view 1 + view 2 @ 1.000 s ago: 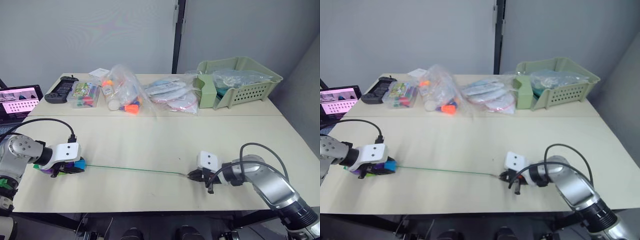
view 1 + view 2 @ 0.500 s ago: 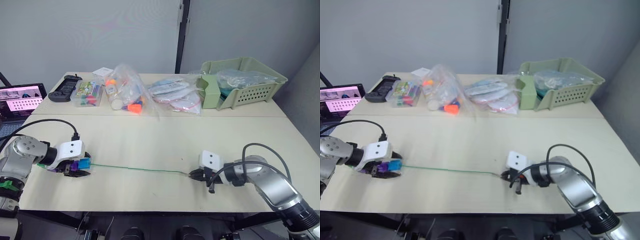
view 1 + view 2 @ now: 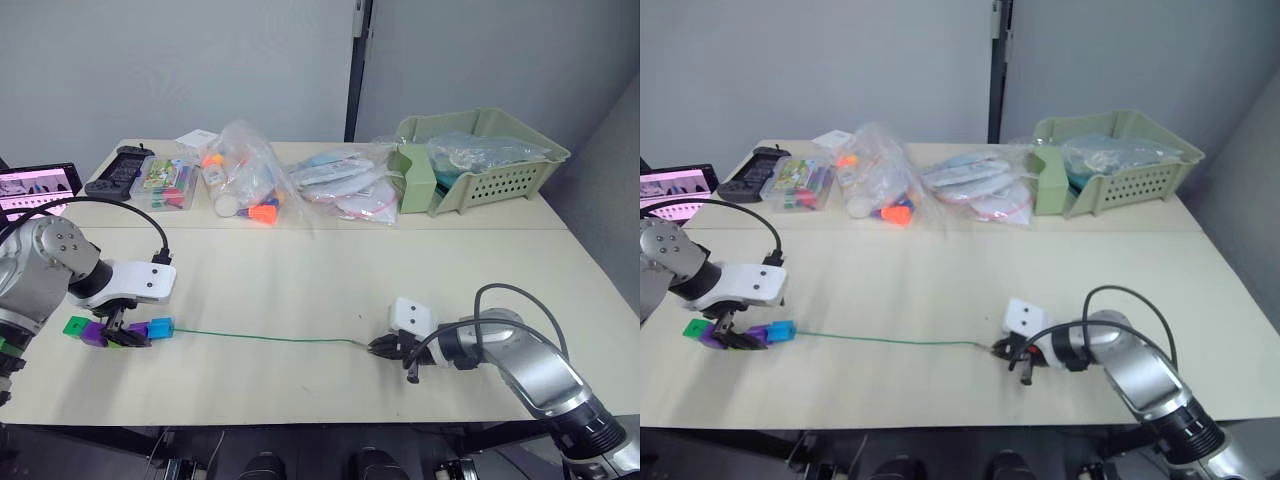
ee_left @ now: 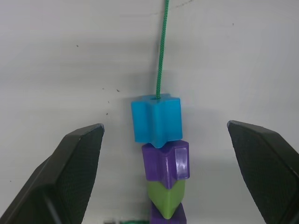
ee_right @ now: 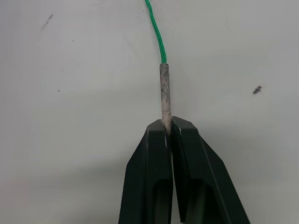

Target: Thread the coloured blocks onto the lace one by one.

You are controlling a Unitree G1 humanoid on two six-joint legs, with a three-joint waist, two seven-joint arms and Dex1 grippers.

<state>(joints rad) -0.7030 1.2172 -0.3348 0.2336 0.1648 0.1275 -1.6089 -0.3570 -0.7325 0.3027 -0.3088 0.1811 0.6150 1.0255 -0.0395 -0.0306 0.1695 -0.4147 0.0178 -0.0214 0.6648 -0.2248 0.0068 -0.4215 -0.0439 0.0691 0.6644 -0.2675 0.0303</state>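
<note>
A: Green cord, limp except its stiff pale tip; the right pincer (image 5: 167,128) is clamped on that tip, the sensible hold.

B: The lace (image 3: 270,338) lies straight across the desk (image 3: 330,270). Blocks?

A: Five coloured blocks (image 4: 161,149) threaded (light, slippery-looking): two purple, blue, two green, under the left pincer (image 4: 164,140), spread wide.

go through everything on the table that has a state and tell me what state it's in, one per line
Left gripper: open, fingers either side of the blocks, not touching.
Right gripper: shut on the lace's pale tip.
Lace: stretched straight along the table.
Blue block: threaded, frontmost in the row.
Purple block: in the row behind it, touching.
Light green block: next in the row.
Marker case: closed.
Green basket: holding bagged items.
</note>
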